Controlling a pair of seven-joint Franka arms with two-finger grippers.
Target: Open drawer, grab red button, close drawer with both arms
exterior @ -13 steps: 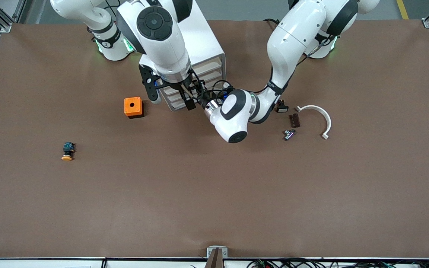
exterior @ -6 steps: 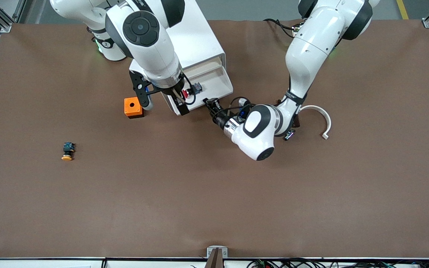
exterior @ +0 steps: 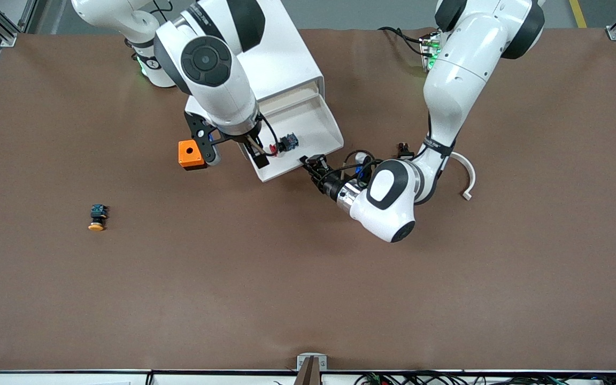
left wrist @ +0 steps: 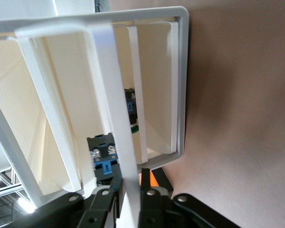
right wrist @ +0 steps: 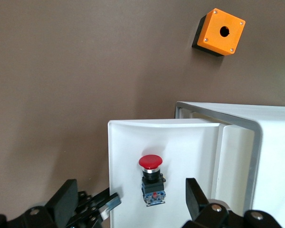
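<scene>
White plastic drawer [exterior: 308, 125], upper middle, is kept open by the left gripper [exterior: 312, 163] pinched on its handle, so the red-capped button [exterior: 282, 145] seems reachable; right gripper [exterior: 257, 151] is held spread, empty

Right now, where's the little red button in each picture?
Front view: the button lies in the open drawer, under the right gripper.
Left wrist view: only its black and blue body peeks past the drawer's handle bar, which the left gripper holds.
Right wrist view: red cap up, in the drawer.
Shared landmark: the white drawer.
</scene>
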